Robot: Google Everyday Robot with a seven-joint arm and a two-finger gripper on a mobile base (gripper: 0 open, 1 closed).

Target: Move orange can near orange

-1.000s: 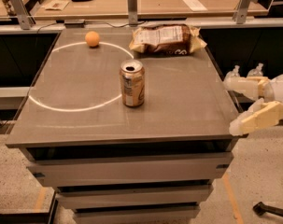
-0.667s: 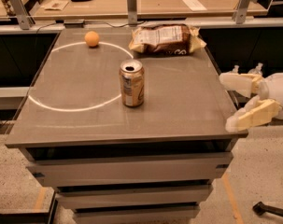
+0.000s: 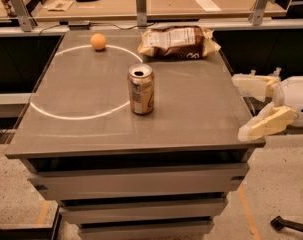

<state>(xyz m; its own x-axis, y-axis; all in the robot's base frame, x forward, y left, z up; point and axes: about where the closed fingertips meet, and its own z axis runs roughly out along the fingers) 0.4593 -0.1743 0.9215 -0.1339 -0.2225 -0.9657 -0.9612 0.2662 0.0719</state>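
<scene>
The orange can (image 3: 141, 89) stands upright near the middle of the bench (image 3: 81, 134), well apart from the orange (image 3: 98, 41), which sits toward the far left corner. A chip bag (image 3: 178, 42) lies at the far edge, beyond the can. The end effector (image 3: 240, 106) hovers off the bench's right edge, its fingers spread apart and holding nothing. A sideways approach risks clipping the tall can and toppling it. Setting it down too close could bump the orange and send it rolling off the bench.
</scene>
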